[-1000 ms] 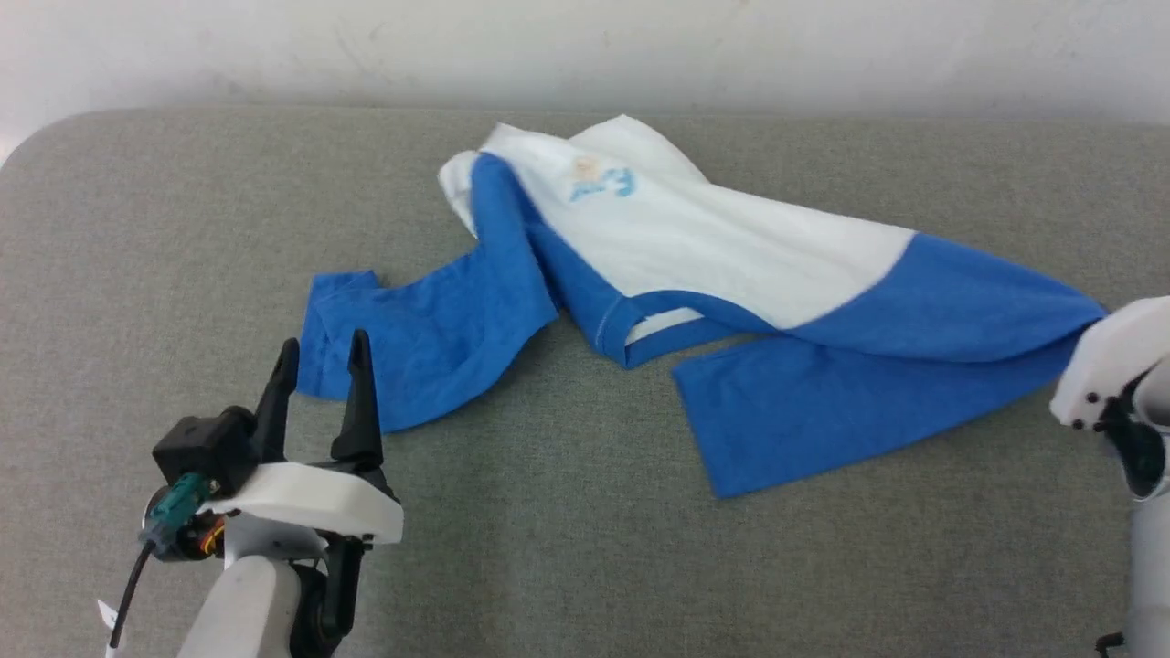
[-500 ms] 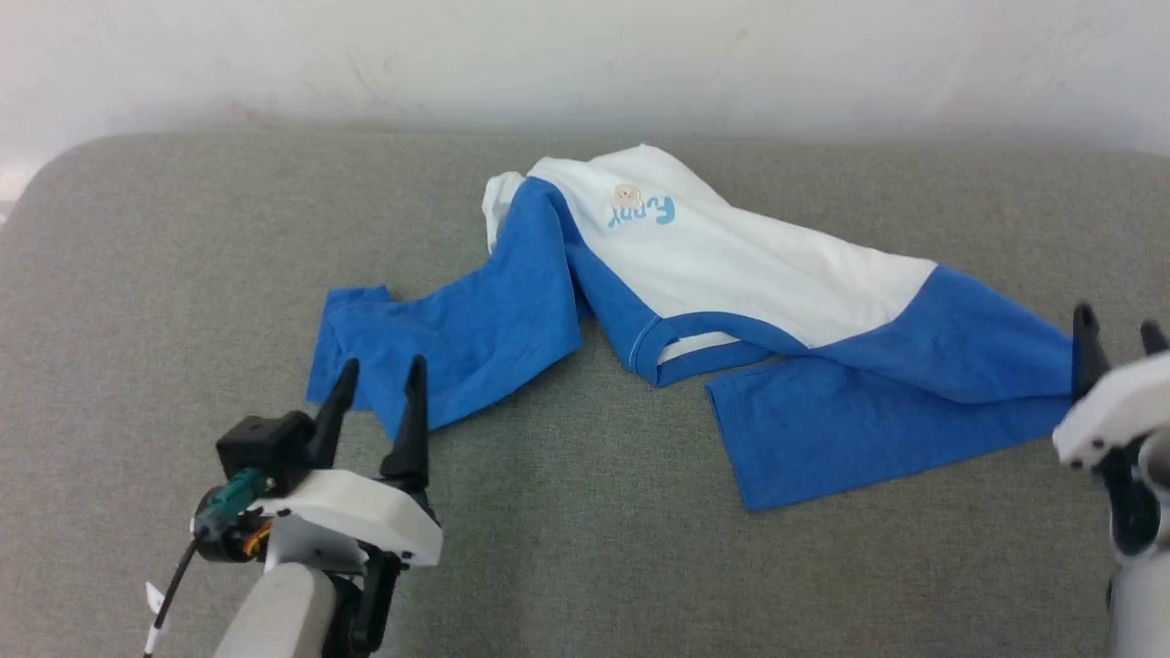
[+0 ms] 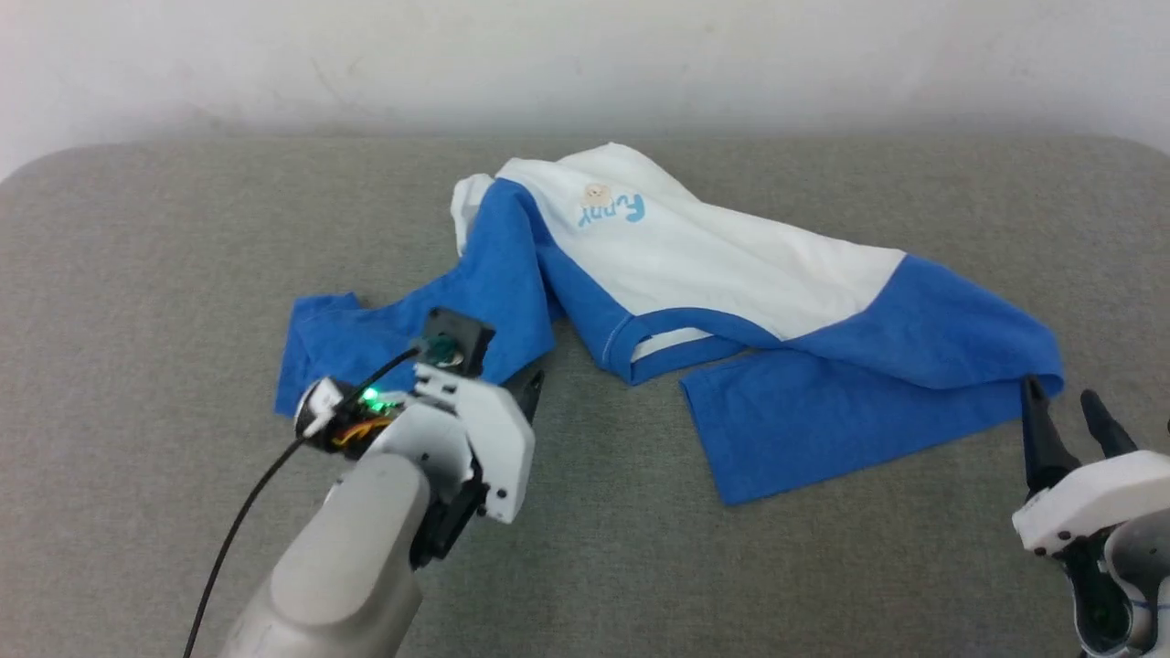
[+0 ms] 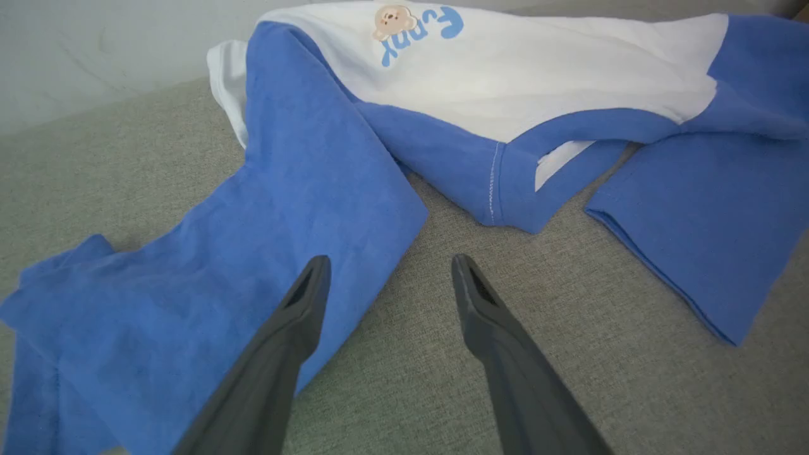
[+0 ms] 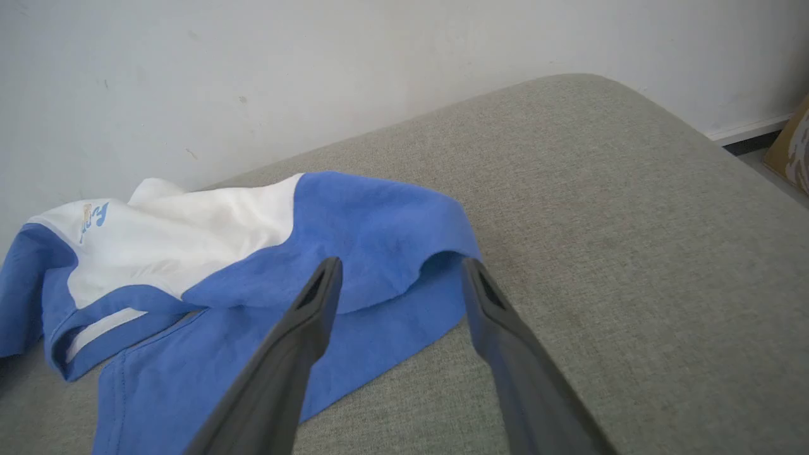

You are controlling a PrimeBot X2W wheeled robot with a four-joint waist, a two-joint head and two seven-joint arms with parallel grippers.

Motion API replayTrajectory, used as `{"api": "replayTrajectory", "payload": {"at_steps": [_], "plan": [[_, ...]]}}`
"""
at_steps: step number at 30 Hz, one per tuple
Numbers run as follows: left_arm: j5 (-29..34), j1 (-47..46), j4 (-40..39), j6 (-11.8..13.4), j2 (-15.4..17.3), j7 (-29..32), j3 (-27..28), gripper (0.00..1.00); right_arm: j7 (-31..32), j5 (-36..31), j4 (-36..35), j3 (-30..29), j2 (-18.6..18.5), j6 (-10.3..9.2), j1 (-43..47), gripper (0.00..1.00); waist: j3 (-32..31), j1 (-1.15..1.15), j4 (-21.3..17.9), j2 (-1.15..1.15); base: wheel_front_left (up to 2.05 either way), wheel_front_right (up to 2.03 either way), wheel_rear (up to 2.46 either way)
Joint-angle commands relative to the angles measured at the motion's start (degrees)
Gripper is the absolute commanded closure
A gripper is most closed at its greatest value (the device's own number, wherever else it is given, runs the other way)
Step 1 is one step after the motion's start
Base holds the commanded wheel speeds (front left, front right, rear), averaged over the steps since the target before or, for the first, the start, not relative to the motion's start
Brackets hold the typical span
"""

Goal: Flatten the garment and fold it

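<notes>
Royal-blue and white T-shirt, the garment [image 3: 731, 265], lying bunched across the middle and far part of the bench [image 3: 137, 274], collar side toward the robot. The white body cloth is heaped and skewed. Its chest print [image 3: 611, 208], a small tan bear with blue lettering, faces up near the far edge. The blue neckband [image 3: 631, 361] gapes open on the near side. One blue sleeve [image 3: 384, 343] trails toward the robot's left, wrinkled at its cuff. The other sleeve [image 3: 823, 420] lies flat to the right of the neckband, with a blue shoulder fold [image 3: 951, 320] doubled loosely over it.

Judged progress: early. Flattening is not complete, since the body is rumpled and overlapped, and no deliberate fold is evident. Spreading the hem and shoulders, and every folding step, are left.

Left pincer [image 4: 389, 260]: released, jaws wide, grasping nothing. One finger overlaps the edge of the left-hand sleeve and the other stands over bare bench; contact cannot be told. Right pincer [image 3: 1060, 393]: likewise released and empty, poised just beside the right-hand end of the blue fold. The bench has a grey woven covering, with a pale wall [image 3: 585, 55] behind.
</notes>
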Motion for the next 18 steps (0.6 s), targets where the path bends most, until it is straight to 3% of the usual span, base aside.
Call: {"api": "replayTrajectory", "payload": {"at_steps": [1,6,9,10,11,12,18], "plan": [[1.59,-2.44,1.61,-0.25,-0.18,1.35,-1.39,0.00,0.00,0.52,-0.83,0.18,-0.04,-0.04,-0.51,0.00,1.53,0.00,-1.81,0.00,0.00,0.00,0.00],[5.02,-7.65,10.21,0.45,0.27,5.42,-3.82,0.00,0.36,1.27,-2.42,0.96,-0.03,-0.04,-0.84,0.00,3.23,0.00,-3.74,0.00,0.00,0.00,0.00],[4.03,-9.41,13.78,1.78,-0.28,4.00,-2.12,0.00,0.12,1.85,-2.81,1.05,-0.03,-0.04,-0.63,0.00,3.93,0.00,-4.53,0.00,0.00,0.00,0.00],[3.40,-9.83,14.63,2.34,-0.54,2.93,-1.21,0.13,0.03,1.89,-2.86,0.95,-0.03,-0.04,-0.52,0.00,4.05,0.00,-4.62,0.00,0.00,0.00,0.00],[2.71,-10.15,15.29,2.58,-0.79,1.70,-0.39,0.72,-0.03,1.94,-2.87,0.87,-0.03,-0.04,-0.44,0.00,4.15,0.00,-4.69,0.00,0.00,0.00,0.00],[1.86,-10.30,15.76,2.60,-1.05,0.51,0.45,1.00,-0.09,1.98,-2.85,0.81,-0.03,-0.04,-0.37,0.00,4.17,0.00,-4.71,0.00,0.00,0.00,0.00],[-7.35,-8.14,13.08,1.63,-1.85,-6.85,9.14,1.00,-0.53,2.50,-2.02,1.25,-0.03,-0.04,-0.16,0.00,3.16,0.00,-4.08,0.00,0.00,0.00,0.00]]}}
